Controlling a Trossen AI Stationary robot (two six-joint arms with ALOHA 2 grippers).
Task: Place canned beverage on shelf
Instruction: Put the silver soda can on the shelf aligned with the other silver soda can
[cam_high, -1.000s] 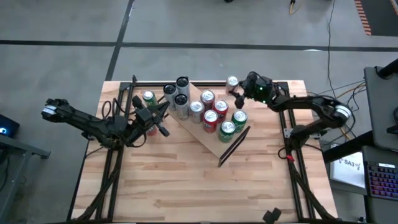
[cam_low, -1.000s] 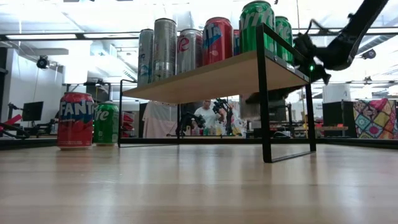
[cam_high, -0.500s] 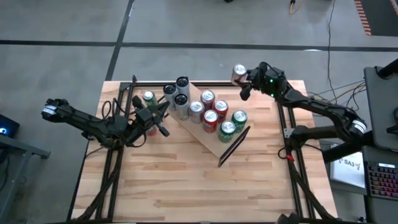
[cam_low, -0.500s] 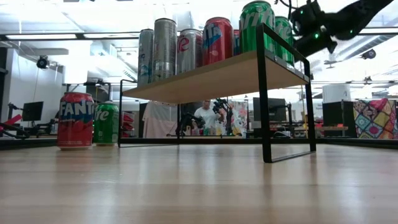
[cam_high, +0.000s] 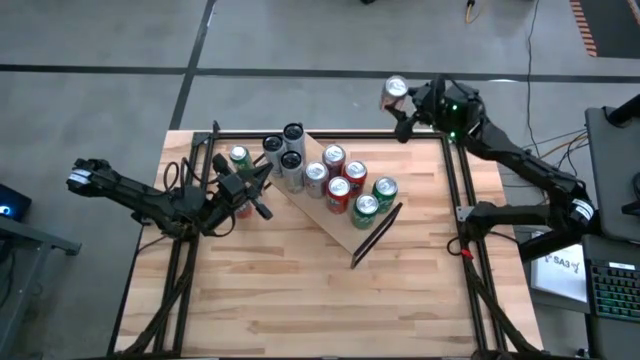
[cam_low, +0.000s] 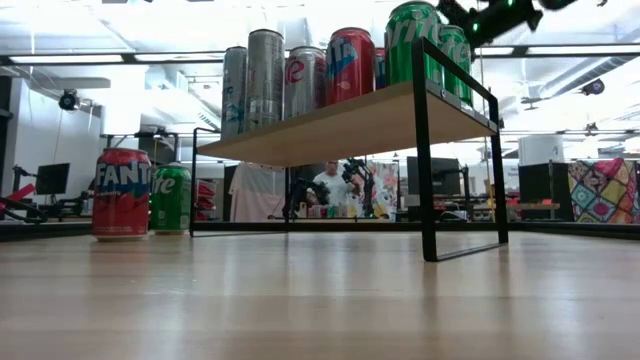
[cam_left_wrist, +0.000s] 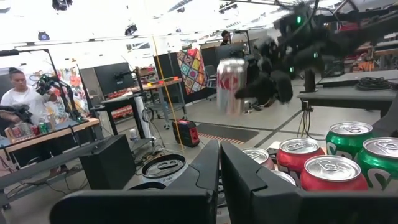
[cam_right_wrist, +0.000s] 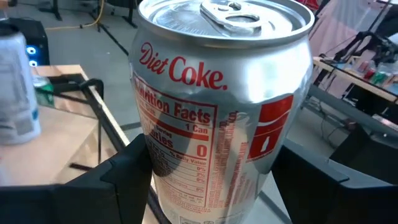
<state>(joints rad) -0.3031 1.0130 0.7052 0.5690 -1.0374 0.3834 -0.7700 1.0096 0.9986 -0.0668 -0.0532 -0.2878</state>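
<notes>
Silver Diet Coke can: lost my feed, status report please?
Right gripper shut on silver Diet Coke can, raised beyond table's far edge. Left gripper shut, empty, near small light-wood shelf. Shelf crowded with red, green, silver cans.

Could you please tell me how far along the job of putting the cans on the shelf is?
Done: several cans already stand on the shelf. In hand: the right gripper holds a Diet Coke can in the air beyond the table's far edge. Left: setting it on the shelf; a Fanta can and a green can wait on the table. The left gripper rests shut beside them.
</notes>
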